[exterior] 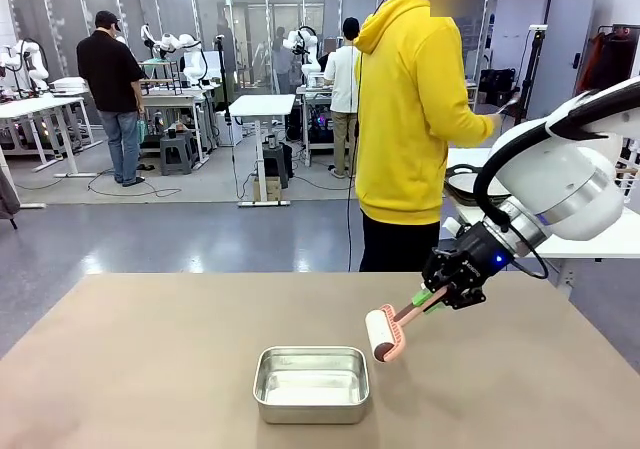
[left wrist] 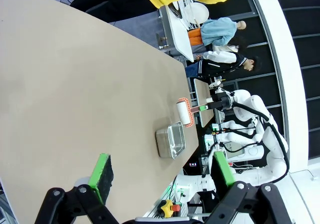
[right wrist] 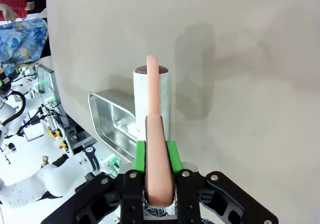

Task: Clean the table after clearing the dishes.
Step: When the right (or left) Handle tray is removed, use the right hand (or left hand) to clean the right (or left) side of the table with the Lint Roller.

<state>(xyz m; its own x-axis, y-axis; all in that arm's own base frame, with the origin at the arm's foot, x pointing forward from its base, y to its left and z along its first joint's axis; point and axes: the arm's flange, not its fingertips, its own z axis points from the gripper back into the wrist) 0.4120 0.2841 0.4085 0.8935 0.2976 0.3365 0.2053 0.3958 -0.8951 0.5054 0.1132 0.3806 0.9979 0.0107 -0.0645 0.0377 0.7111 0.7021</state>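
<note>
The tan table (exterior: 150,369) carries a steel pan (exterior: 311,382). My right gripper (exterior: 432,297) is shut on the pink handle of a white lint roller (exterior: 382,333), which hovers just right of the pan. The right wrist view looks down that roller (right wrist: 151,99) from my right gripper (right wrist: 156,156), with the pan (right wrist: 112,121) beside it. My left gripper (left wrist: 162,173) stands open above the table (left wrist: 75,84) with nothing between its green pads (left wrist: 102,176). Round white shapes that look like dishes (left wrist: 195,10) sit on the white side table.
A person in a yellow hoodie (exterior: 410,109) stands at the far edge, turned toward the white side table (exterior: 600,239) at the right. The left wrist view also shows the roller (left wrist: 183,113) and the pan (left wrist: 170,140) farther off.
</note>
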